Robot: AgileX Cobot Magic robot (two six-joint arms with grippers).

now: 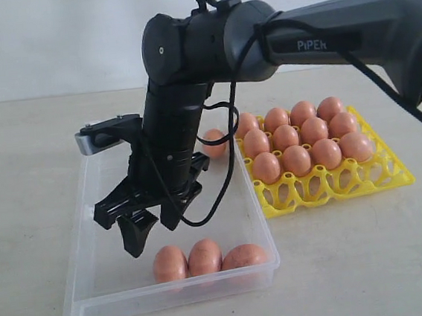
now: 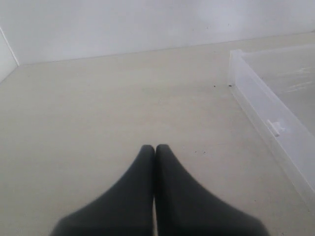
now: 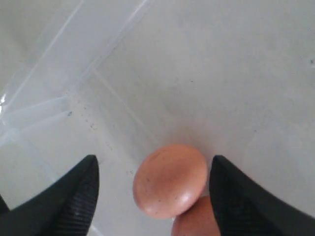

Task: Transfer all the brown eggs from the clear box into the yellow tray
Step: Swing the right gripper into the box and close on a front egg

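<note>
Hanging over the near end of the clear box [image 1: 78, 215], the right gripper [image 1: 149, 227] points downward with its two black fingers spread wide and nothing between them. Three brown eggs [image 1: 205, 257] lie in a row on the box floor against the near wall, close together, and the gripper sits close above the left end of that row in the exterior view. From the right wrist view the spread fingertips [image 3: 83, 191] flank one egg [image 3: 170, 181] without touching it on either side, and a second egg [image 3: 197, 219] lies against it, partly cut off by the frame edge. A lone egg [image 1: 214, 143] rests toward the far end of the box, partly hidden behind the arm and its cable. Just beside the box, on its right, stands the yellow tray [image 1: 326, 184], where twelve eggs [image 1: 296, 159] sit in three rows of four, while its nearest row of cups shows only yellow grid. The left gripper [image 2: 155, 147] is pinched closed, its fingertips pressed together on nothing, over the pale table [image 2: 98, 113], with the box's long wall and its small clasp [image 2: 273, 128] nearby.
</note>
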